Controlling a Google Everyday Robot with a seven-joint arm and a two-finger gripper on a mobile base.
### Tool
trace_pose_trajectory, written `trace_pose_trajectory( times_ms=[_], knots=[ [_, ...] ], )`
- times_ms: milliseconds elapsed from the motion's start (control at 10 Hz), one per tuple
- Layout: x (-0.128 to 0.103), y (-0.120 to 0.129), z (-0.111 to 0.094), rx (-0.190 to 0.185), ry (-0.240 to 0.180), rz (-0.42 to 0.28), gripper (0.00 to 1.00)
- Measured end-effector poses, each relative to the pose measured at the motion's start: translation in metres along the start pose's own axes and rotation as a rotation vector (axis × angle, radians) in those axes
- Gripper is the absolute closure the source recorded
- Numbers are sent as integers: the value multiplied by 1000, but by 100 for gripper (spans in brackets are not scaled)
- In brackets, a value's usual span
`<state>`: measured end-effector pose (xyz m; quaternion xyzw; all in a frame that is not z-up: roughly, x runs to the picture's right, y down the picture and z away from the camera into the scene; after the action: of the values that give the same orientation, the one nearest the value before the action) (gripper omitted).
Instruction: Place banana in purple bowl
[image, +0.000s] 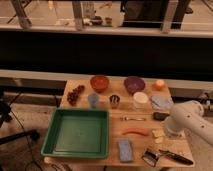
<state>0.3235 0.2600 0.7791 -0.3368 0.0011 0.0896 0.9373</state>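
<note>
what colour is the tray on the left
The tray is green, clearest in the camera view; the pincer hangs at the right side of the table.

The claw (170, 132) sits low at the table's (116, 131) right side, just beside the banana (158, 133), and is mostly masked by the white arm (192, 120). The arm runs off the view's right edge and covers the table's right rim. The banana's right end cannot be made out against it. The dark tool (175, 157) at the front is too small to identify. The tray (75, 111) hides the table's front left corner.
</note>
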Motion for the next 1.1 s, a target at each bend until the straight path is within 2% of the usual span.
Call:
trace_pose_trajectory(
  times_ms=[200, 700, 1100],
  knots=[
    [-4, 1, 12, -5, -5, 3, 20],
    [8, -21, -10, 46, -6, 46, 20],
    [23, -32, -7, 50, -8, 71, 20]
  ],
)
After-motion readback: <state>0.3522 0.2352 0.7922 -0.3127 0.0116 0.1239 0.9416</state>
